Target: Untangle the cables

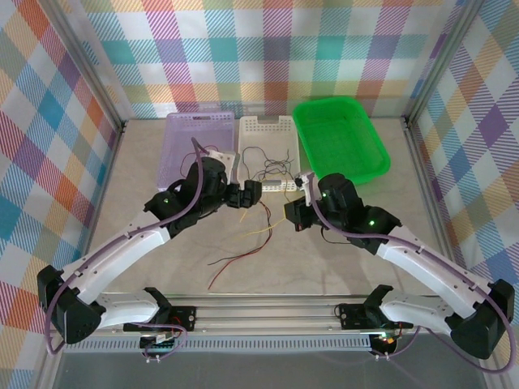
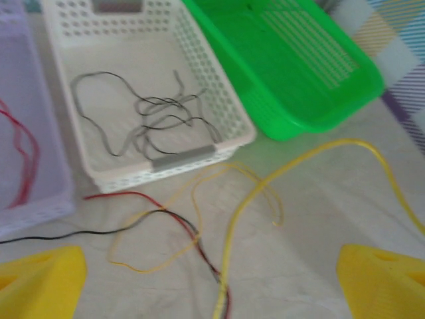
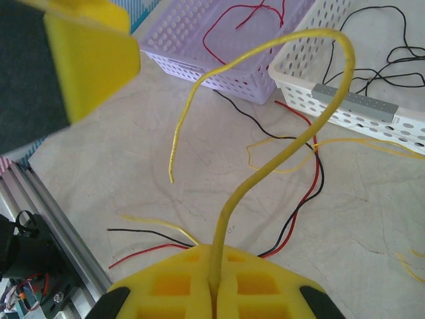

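Right claw (image 3: pixel 216 282): jaws together, clamped on the thick yellow cable (image 3: pixel 292 143). The cable rises from between the pads and arcs over; its free end hangs above the surface (image 3: pixel 133 146). Left claw (image 2: pixel 212 282): jaws wide apart, holding nothing, hovering over the tangle at mid-surface, on the near side of the white basket (image 2: pixel 232 119).

Tangle: red cable (image 2: pixel 119 195), black cable (image 2: pixel 66 234) and thin pale-yellow cable (image 2: pixel 133 266) cross each other flat on the surface, with the yellow cable passing over them. Loose black cables (image 2: pixel 159 113) lie inside the white basket toward the near edge. A second red cable (image 2: pixel 23 153) sits in the lilac basket (image 2: pixel 40 206) beside it.

Step in hand, as I read it, is drawing the yellow cable out of the crossing. To do it well, lift slowly, up and toward the right edge. Bring the left claw down to pin the red and black pair near the crossing so they don't drag along. Watch for a loop tightening and ease off if one does. Keep the grip firm, since the cable looks springy.
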### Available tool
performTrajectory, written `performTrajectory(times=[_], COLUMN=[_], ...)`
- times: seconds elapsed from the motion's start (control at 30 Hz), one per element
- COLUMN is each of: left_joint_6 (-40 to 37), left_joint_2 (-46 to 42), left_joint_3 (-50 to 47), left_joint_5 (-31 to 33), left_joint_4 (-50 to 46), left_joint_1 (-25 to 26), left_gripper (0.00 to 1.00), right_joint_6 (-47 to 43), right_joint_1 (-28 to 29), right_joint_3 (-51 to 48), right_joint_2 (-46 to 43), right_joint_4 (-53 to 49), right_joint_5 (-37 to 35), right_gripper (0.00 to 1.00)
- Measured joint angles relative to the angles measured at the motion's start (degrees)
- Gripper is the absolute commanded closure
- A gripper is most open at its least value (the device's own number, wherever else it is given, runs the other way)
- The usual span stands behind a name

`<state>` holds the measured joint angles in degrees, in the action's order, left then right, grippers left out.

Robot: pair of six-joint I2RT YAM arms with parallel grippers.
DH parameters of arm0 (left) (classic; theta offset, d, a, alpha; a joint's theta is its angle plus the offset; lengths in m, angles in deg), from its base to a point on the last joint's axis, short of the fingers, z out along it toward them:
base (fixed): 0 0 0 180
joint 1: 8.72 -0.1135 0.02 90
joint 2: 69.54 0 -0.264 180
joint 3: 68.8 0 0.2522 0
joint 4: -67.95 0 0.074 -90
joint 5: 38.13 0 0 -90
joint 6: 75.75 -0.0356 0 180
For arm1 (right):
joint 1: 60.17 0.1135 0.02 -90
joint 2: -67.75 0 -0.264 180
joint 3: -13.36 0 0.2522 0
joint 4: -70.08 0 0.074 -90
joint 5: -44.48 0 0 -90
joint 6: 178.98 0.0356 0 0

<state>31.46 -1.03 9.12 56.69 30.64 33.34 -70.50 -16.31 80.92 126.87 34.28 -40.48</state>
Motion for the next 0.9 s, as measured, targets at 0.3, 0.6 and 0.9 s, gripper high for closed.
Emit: performTrajectory(times=[0.3,0.6,0.9], left_joint_6=[8.0,11.6,13.9], left_joint_2=[-7.5,-14.4,-19.2], left_joint_3=[-9.2,-16.8,-23.7], left_joint_5=[-4.2,-2.6,0.9], left_joint_4=[3.7,4.2,3.2], left_joint_1=[2.1,2.6,3.3], left_gripper=[0.04,0.04,0.04], right_joint_6=[-0.2,-0.4,5.2], right_joint_1=[-5.3,-20.5,-35.1], right_joint_3=[2.8,14.9,21.5], right_joint_2=[-2.7,2.4,19.2], right_joint_4=[-4.4,-7.5,-7.8], right_joint_5=[-1.6,-5.1,-3.6], right_gripper=[1.0,1.0,1.0])
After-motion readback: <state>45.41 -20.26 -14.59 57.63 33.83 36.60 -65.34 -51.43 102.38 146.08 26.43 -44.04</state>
